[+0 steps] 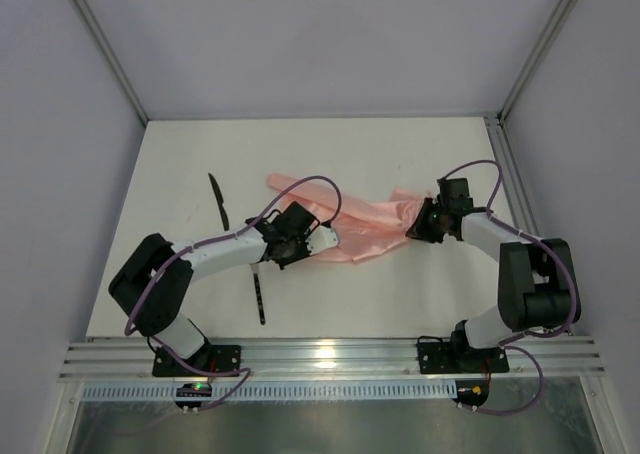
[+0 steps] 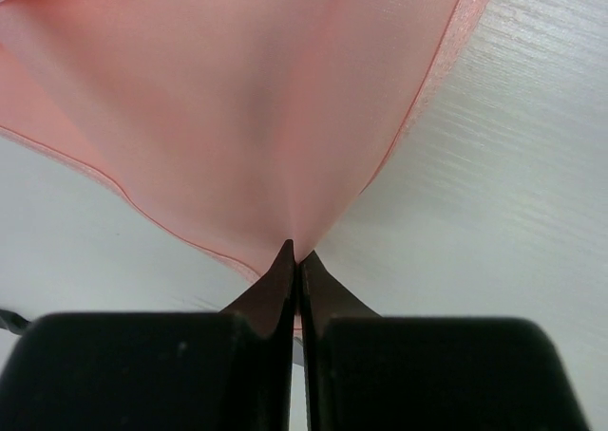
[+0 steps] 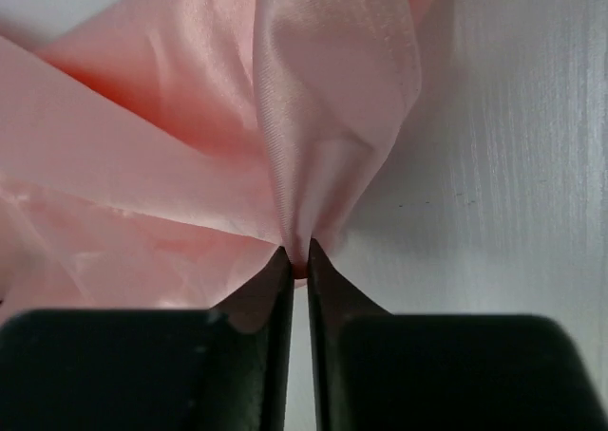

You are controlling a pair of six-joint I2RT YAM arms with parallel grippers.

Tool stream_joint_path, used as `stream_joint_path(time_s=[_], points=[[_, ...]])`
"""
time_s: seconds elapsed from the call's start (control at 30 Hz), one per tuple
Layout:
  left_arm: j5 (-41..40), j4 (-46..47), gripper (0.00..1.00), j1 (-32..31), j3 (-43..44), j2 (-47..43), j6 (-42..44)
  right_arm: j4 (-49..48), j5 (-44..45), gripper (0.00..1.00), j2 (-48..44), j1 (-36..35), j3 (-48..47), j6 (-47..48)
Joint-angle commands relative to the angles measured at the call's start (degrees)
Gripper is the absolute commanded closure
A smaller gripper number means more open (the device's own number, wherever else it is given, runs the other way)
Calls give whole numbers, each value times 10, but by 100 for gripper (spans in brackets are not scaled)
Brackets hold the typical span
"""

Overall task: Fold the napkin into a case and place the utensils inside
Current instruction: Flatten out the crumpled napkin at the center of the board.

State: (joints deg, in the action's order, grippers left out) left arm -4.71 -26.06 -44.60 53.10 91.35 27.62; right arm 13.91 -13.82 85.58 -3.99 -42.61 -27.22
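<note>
Napkin [image 1: 350, 226] crumpled at table [image 1: 400, 304] centre, pinched at both ends.
I see the left gripper [image 2: 296, 260] clamped on its 9 o'clock edge, the right gripper [image 3: 296, 258] nipping a fold at 3 o'clock.

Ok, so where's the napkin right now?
In the top view the napkin lies bunched in the middle of the table, strung between the left gripper pinching its left end and the right gripper pinching its right end.

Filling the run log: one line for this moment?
napkin: bunched on table | left hand: shut on napkin | right hand: shut on napkin | utensils: on table, outside napkin
</note>
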Motion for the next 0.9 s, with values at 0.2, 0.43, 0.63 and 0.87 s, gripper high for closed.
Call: stream_joint_path(time_s=[0.2,0.43,0.63,0.87], points=[[16,-23,100,36,-11,-78,-6,36,55,96,-88,-19,-16,-7],[32,-59,100,108,-14,-171,16,254,47,96,-304,-87,-136,42],[44,-62,100,113,-27,-198,28,232,-11,96,-332,-88,-166,17],[37,-42,100,113,-24,-160,31,83,-89,69,-100,-67,-236,-55]])
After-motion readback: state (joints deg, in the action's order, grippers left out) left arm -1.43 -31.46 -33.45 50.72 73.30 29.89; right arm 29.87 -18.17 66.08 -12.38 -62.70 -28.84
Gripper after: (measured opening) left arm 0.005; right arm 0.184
